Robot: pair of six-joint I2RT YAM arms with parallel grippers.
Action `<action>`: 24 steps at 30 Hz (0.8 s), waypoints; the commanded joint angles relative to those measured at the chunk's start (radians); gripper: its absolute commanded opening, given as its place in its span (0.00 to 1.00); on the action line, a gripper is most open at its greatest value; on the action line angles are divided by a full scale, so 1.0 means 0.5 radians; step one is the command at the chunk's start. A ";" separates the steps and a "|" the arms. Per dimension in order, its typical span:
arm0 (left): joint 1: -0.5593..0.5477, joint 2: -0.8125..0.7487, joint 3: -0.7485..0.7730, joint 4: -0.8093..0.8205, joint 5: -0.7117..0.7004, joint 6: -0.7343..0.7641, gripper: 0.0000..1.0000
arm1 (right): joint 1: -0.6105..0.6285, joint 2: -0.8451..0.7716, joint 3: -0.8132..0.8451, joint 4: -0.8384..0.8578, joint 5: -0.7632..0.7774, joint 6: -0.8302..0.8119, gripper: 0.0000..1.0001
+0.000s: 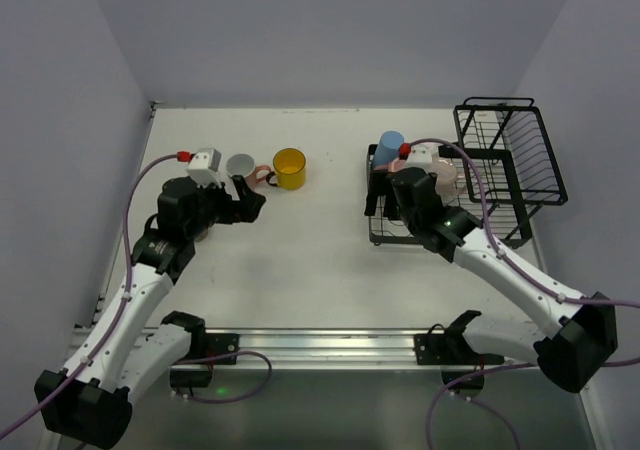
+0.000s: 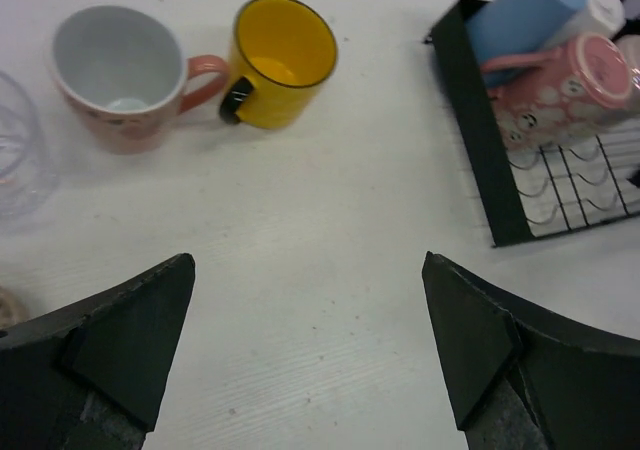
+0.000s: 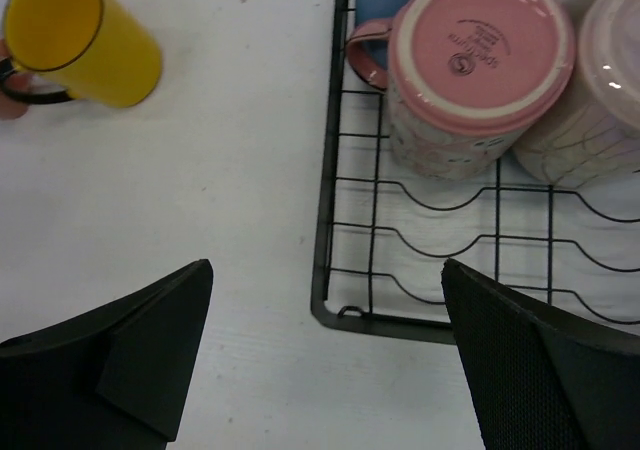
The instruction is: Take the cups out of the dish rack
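**Several cups out, more wait in the rack**

An upturned pink patterned ceramic mug [image 3: 480,60] sits on the flat grid tray of the black wire dish rack [image 3: 322,200]. It presses against a pale upturned cup [image 3: 600,90] at its side, and a light-blue tumbler [image 2: 525,10] leans just behind it. The rack stands on the right side of the white bench [image 1: 320,260].

Well apart to the left, several cups already stand on the bare bench. They include an upright yellow mug with a dark rim [image 2: 283,62], a salmon-pink mug with a white inside [image 2: 115,75] whose handle points toward the yellow one, and a clear glass [image 2: 15,150] at the edge of the left wrist view.

The left jaws hang near this group, spread wide and holding nothing. The right jaws, equally wide and empty, hover at the rack's near-left corner, short of the pink mug.

The work appears to be between cups, with the reach for the next one in hand. That move likely calls for the right jaws to advance over the pink mug, close across its body and lift it straight up. The neighbour touching it could be dragged along.
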 commanded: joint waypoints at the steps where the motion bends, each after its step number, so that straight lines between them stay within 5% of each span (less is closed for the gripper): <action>1: -0.103 -0.088 -0.116 0.195 0.332 0.018 1.00 | -0.089 0.175 0.187 -0.056 0.319 -0.030 0.99; 14: -0.119 -0.405 -0.193 0.281 0.602 0.126 1.00 | -0.393 0.755 0.488 -0.016 0.338 -0.147 0.99; 24: -0.232 -0.426 -0.168 0.229 0.544 0.178 1.00 | -0.473 0.961 0.574 0.094 0.308 -0.205 0.99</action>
